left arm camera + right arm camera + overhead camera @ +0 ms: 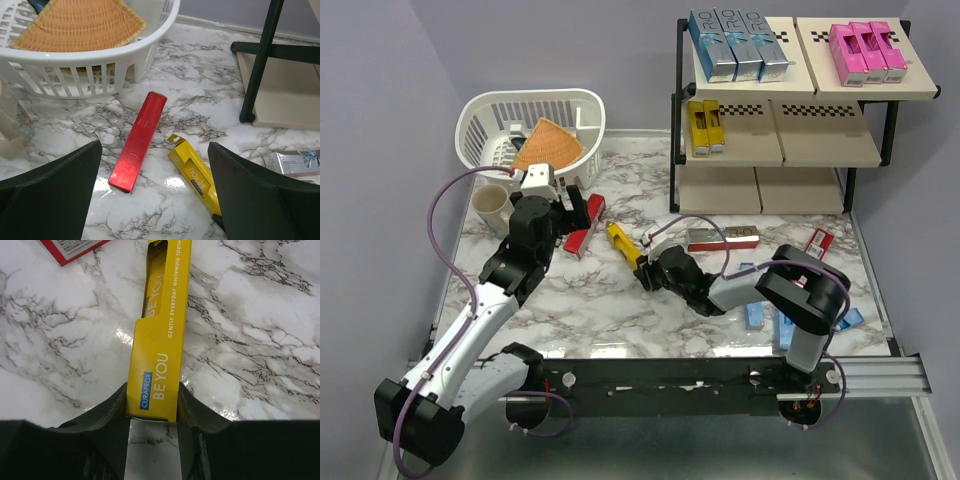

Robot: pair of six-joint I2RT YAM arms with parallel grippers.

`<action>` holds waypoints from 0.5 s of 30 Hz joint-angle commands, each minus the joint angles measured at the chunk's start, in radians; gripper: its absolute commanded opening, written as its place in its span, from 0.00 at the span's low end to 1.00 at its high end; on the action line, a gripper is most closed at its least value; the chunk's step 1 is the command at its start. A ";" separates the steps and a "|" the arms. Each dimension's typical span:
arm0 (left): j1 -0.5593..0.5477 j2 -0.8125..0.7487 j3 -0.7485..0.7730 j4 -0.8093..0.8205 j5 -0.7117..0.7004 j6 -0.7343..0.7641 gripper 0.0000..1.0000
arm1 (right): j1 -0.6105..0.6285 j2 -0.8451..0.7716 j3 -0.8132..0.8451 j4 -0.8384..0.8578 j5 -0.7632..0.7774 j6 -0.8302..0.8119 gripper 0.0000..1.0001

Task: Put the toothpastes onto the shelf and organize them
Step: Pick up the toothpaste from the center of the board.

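carton: yellow slim cardboard toothpaste carton [162, 330], flat on white marble surface [260, 340], centre of top view, lower left of the black-framed beige shelf [785, 150]
right gripper [152, 400]: clamped across the carton's near end
left gripper [155, 170]: spread wide, empty, above red glossy carton [138, 142]
handling: probably light, stiff, crushable, slick; an end hold may pivot, mid-length looks safer

The yellow carton [159, 340] ran off the right wrist view's top edge; the red carton [75, 247] showed only a corner. Overhead, the right arm partly hid light-blue cartons [756, 316].

White basket [535, 98], woven tray [548, 145] inside, mug [490, 203]
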 commanded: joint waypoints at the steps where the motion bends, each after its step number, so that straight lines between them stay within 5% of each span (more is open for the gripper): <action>1: 0.008 -0.031 -0.038 0.074 0.105 -0.046 0.99 | 0.008 -0.121 -0.049 0.043 -0.043 0.170 0.31; 7: 0.008 -0.146 -0.116 0.168 0.191 -0.120 0.99 | 0.006 -0.274 -0.132 0.107 -0.230 0.344 0.27; 15: 0.009 -0.315 -0.423 0.569 0.295 -0.350 0.99 | -0.036 -0.465 -0.249 0.233 -0.397 0.520 0.27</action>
